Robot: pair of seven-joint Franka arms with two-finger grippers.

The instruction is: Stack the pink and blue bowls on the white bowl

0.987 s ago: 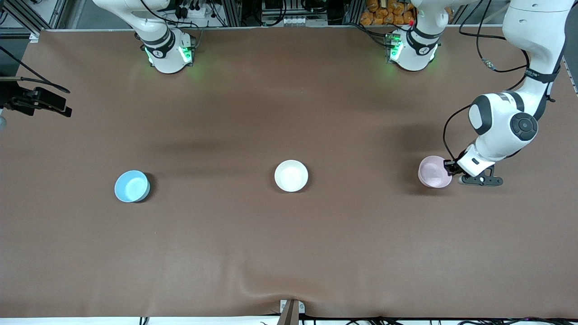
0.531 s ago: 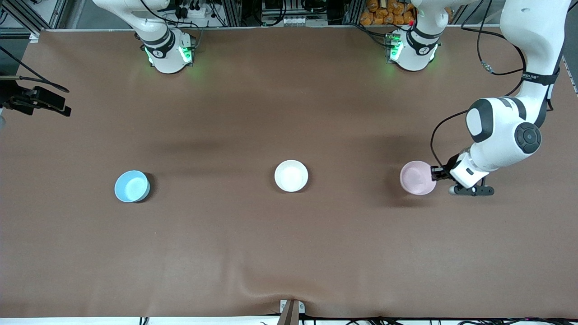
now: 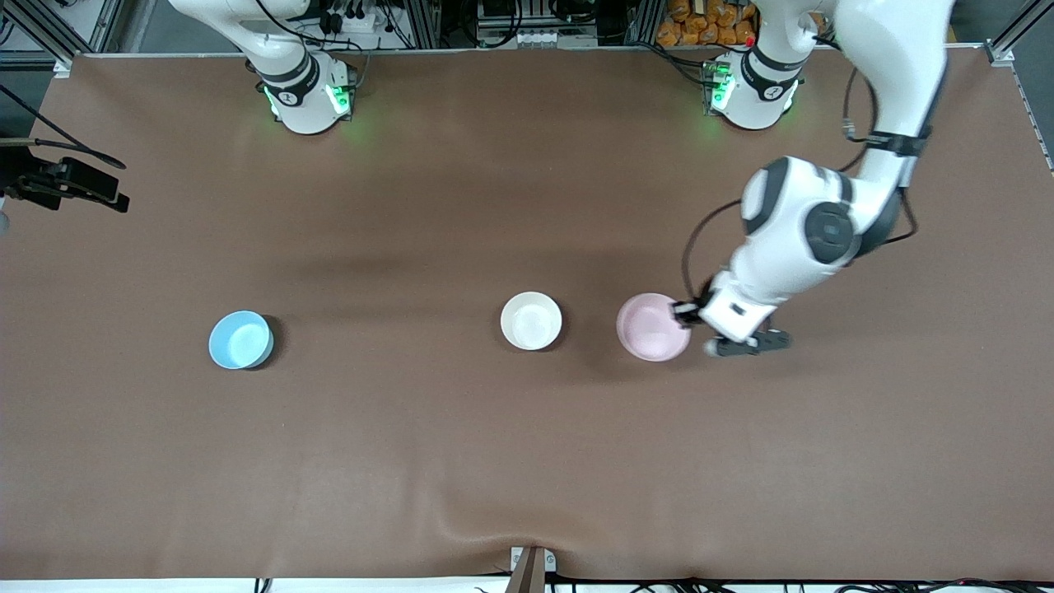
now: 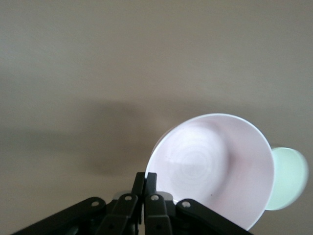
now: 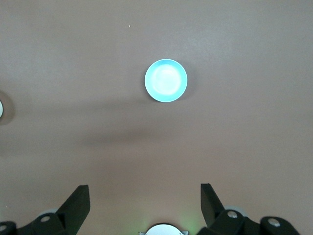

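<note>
my left gripper pinches the pink bowl by its rim, aloft just beside the white bowl | my right gripper waits high, fingers spread; blue bowl rests toward the right arm's end

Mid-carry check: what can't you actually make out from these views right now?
- Front view: the left gripper at the pink bowl rim is tiny; its wrist covers the grip.
- Left wrist view: the white bowl is mostly hidden by the pink bowl.
- Right wrist view: the right gripper is cut off by the frame edge; the blue bowl is small.
</note>
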